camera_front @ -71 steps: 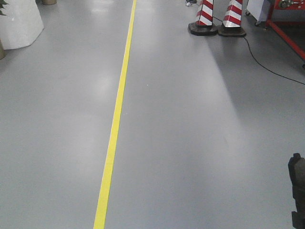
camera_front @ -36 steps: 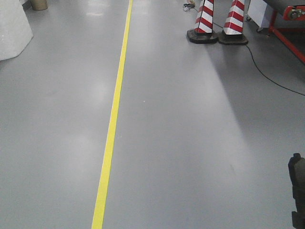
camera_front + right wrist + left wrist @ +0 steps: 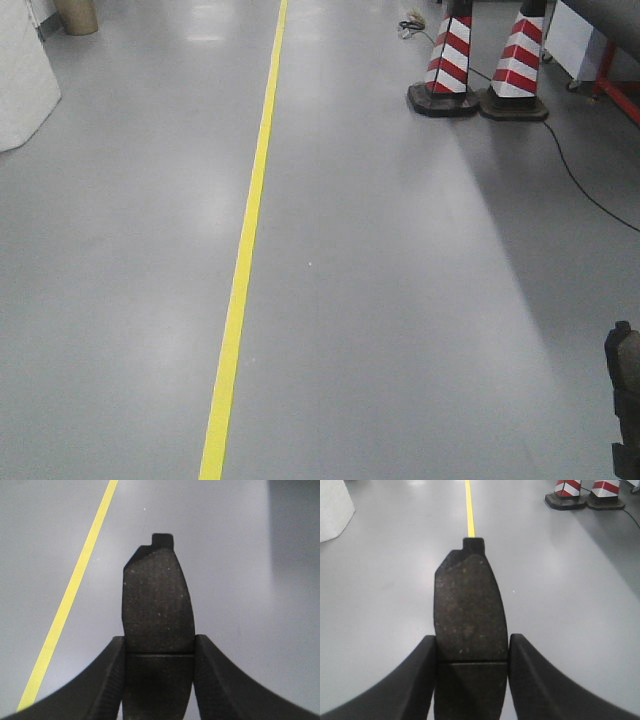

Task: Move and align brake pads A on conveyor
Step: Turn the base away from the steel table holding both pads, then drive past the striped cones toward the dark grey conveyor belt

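Front view: bare grey floor (image 3: pixel 400 300), a yellow line (image 3: pixel 245 250) and two striped cones (image 3: pixel 447 70) ahead; part of the conveyor shows at the top right edge.

Left wrist view: the left gripper (image 3: pixel 472 645) has its jaws clamped on the sides of a brake pad A (image 3: pixel 469 605), tab end forward, above the floor.

Right wrist view: the right gripper (image 3: pixel 159 647) grips a second brake pad A (image 3: pixel 157 595) likewise.

This looks like the carrying step. Next the base must reach the belt, then each pad must be lowered flat and lined up.
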Controlling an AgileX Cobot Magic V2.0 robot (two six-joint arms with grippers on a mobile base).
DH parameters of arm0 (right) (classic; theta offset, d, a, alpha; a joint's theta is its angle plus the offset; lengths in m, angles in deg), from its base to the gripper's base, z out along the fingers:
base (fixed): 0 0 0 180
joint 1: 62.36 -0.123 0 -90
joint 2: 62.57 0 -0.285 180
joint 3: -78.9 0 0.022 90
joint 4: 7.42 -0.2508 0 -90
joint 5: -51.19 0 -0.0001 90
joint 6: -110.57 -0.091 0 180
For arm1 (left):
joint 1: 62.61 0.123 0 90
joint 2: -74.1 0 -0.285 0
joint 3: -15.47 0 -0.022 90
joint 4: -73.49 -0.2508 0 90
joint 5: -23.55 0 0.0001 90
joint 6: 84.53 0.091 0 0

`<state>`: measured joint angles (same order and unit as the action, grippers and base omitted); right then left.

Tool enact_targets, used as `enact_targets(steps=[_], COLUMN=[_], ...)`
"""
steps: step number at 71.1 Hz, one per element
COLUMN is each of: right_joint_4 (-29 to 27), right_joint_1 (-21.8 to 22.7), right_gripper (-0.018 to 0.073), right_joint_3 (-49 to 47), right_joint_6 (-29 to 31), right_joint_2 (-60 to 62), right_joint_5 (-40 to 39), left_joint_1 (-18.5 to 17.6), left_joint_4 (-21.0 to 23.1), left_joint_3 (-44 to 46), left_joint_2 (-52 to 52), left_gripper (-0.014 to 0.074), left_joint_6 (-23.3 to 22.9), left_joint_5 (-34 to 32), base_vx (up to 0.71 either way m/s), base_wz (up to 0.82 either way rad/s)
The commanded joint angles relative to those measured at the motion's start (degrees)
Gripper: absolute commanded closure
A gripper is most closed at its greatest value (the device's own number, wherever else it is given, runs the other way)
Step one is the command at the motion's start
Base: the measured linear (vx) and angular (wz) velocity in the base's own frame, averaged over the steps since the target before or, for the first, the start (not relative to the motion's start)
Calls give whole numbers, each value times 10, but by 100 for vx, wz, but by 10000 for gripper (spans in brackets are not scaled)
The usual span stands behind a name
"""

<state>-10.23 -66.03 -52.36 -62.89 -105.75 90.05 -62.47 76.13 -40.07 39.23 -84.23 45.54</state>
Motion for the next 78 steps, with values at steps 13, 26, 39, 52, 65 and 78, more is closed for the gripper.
enact_targets(steps=[13, 26, 39, 52, 65, 78], right_joint_4=[-2, -2, -2, -2, -2, -2], right_joint_1=[-1, -1, -1, -1, -1, -1], right_gripper=[400, 400, 400, 400, 400, 400], right_joint_3=[-18, -18, -18, -18, -18, -18], right_joint_6=[4, 4, 4, 4, 4, 4], right_joint_2=[0, 0, 0, 0, 0, 0], right_joint_5=[-45, -45, -45, -45, -45, -45], left_joint_1=[-4, -4, -4, -4, -4, -4], left_joint_4=[2, 2, 2, 2, 2, 2], left_joint_3=[16, 16, 16, 16, 16, 16], left_joint_2=[0, 0, 0, 0, 0, 0], left_gripper=[499, 499, 499, 499, 499, 499], left_joint_6=[1, 1, 1, 1, 1, 1], left_joint_5=[-55, -55, -55, -55, -56, -56], base_vx=[69, 71, 70, 71, 72, 74], base_wz=[0, -1, 1, 2, 3, 4])
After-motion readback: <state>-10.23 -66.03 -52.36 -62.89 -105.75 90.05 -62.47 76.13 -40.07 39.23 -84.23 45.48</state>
